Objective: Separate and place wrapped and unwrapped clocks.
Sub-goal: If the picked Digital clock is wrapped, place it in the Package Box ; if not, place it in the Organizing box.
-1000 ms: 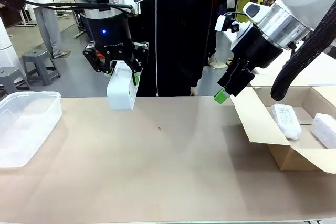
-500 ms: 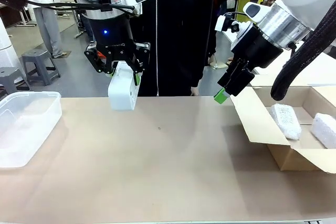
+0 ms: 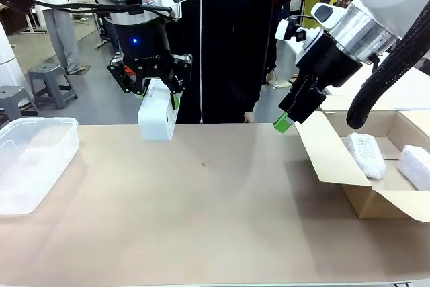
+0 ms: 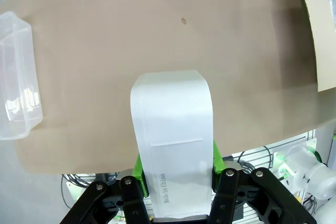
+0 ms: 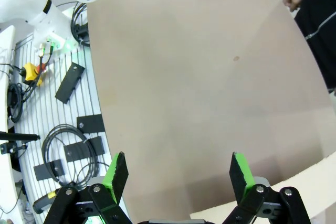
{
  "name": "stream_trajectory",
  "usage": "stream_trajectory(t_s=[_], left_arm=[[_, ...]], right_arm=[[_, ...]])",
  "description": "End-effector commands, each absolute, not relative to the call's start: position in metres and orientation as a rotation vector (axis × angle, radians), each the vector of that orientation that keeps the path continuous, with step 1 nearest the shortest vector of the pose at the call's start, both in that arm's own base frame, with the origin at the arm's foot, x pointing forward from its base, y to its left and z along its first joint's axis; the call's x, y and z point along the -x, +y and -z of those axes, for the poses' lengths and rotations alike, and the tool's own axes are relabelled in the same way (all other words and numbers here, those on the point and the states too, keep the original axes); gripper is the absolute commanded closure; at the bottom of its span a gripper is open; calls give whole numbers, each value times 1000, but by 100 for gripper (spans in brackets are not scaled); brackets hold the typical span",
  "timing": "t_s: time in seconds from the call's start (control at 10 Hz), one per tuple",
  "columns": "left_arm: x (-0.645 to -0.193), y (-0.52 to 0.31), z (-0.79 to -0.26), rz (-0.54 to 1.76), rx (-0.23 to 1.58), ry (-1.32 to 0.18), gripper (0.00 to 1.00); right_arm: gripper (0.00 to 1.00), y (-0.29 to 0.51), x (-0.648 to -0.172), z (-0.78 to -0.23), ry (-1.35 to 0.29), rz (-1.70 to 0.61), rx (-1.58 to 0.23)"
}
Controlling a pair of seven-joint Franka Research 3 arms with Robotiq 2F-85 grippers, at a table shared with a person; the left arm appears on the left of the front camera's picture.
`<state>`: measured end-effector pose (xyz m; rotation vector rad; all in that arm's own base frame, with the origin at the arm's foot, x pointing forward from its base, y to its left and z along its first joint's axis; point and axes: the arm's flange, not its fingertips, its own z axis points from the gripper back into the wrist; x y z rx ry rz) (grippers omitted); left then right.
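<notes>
My left gripper is shut on the unwrapped clock, a smooth white rounded block, and holds it high above the far left of the table. In the left wrist view the same clock stands between the green pads. Two wrapped clocks, lumpy white bubble-wrap bundles, lie in the cardboard box: one near its middle, one at the right edge. My right gripper hangs open in the air just left of the box, and in the right wrist view its fingers stand wide apart with nothing between them.
A clear plastic tub sits at the table's left edge, also in the left wrist view. The cardboard box with raised flaps stands at the right. A person in dark clothes stands behind the far edge.
The left gripper and the clock shifted very slightly right between the oldest frame and now. The right arm is still.
</notes>
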<state>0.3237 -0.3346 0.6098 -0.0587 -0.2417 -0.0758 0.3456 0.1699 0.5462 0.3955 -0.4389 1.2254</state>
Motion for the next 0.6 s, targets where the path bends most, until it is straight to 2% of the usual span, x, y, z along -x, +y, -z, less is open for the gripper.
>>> stream_trajectory(t_s=[0.0,0.3,0.4,0.5], left_arm=[[-321,-333,-615,70,68,-234,88],[-321,-333,-615,70,68,-234,88],[-324,-335,-610,76,59,-242,49],[-333,-296,-625,-6,77,-224,49]], right_arm=[[0,172,-347,-548,-428,-1211,-406],[0,172,-347,-548,-428,-1211,-406],[0,172,-347,-548,-428,-1211,-406],[0,172,-347,-548,-428,-1211,-406]])
